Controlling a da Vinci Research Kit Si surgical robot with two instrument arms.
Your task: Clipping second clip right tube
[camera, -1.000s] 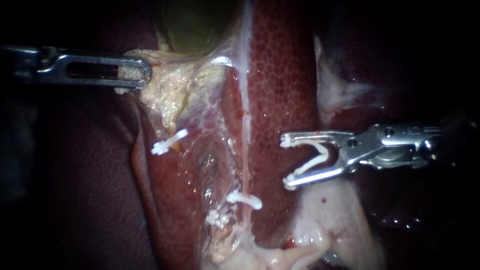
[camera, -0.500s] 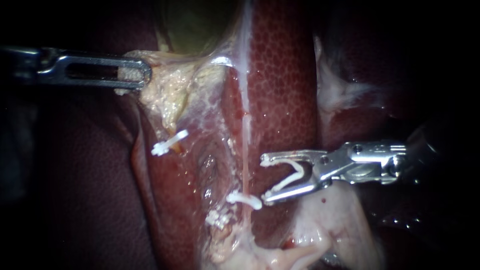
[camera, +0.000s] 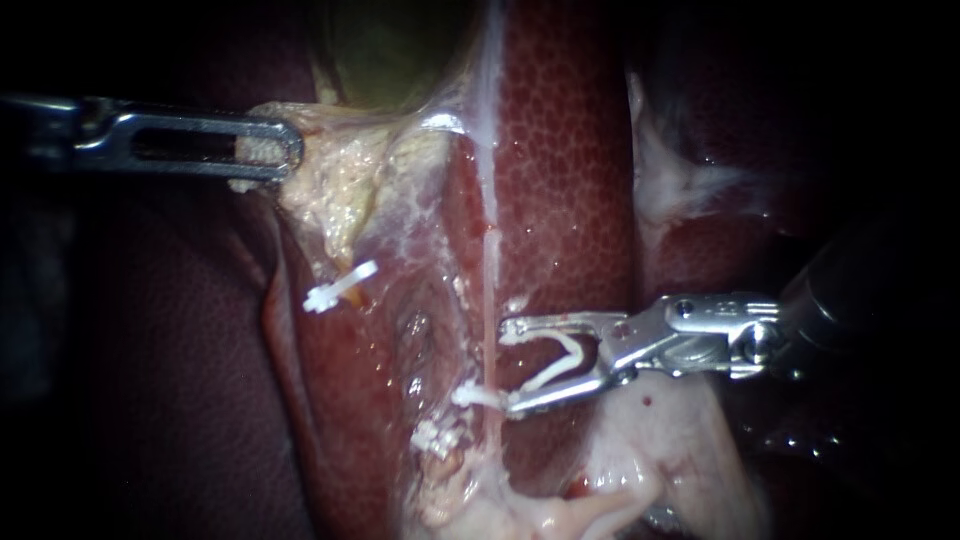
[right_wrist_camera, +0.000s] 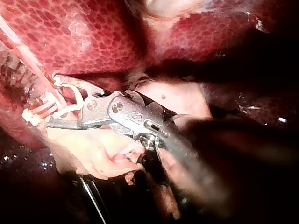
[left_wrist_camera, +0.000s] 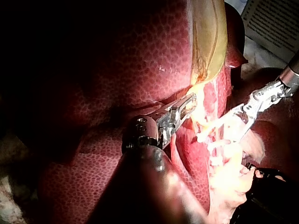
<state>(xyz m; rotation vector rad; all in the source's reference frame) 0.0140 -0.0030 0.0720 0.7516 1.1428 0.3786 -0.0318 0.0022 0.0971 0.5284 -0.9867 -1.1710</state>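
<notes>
The right tube (camera: 490,290) is a thin pale strand running down the liver (camera: 570,150). It carries one shut white clip (camera: 480,396) low down. My right instrument (camera: 508,367) comes in from the right, jaws wide apart and holding an open white clip (camera: 560,362). Its tips lie just right of the tube, the lower one touching the shut clip. In the right wrist view the same jaws (right_wrist_camera: 52,101) reach the tube (right_wrist_camera: 32,65). My left instrument (camera: 285,150) is shut on pale gallbladder tissue (camera: 330,170) and holds it stretched leftward; the left wrist view shows that grip (left_wrist_camera: 187,106).
A white clip (camera: 340,285) sits on the left tube, and another clip (camera: 435,437) lies lower down. The greenish gallbladder (camera: 390,50) is above. Pale fatty tissue (camera: 660,440) lies under the right instrument's shaft. Dark liver surface fills the left side.
My right instrument has moved left and down with its open clip, from over the liver to the right tube's edge. The left instrument and the tissue it holds stayed put.
</notes>
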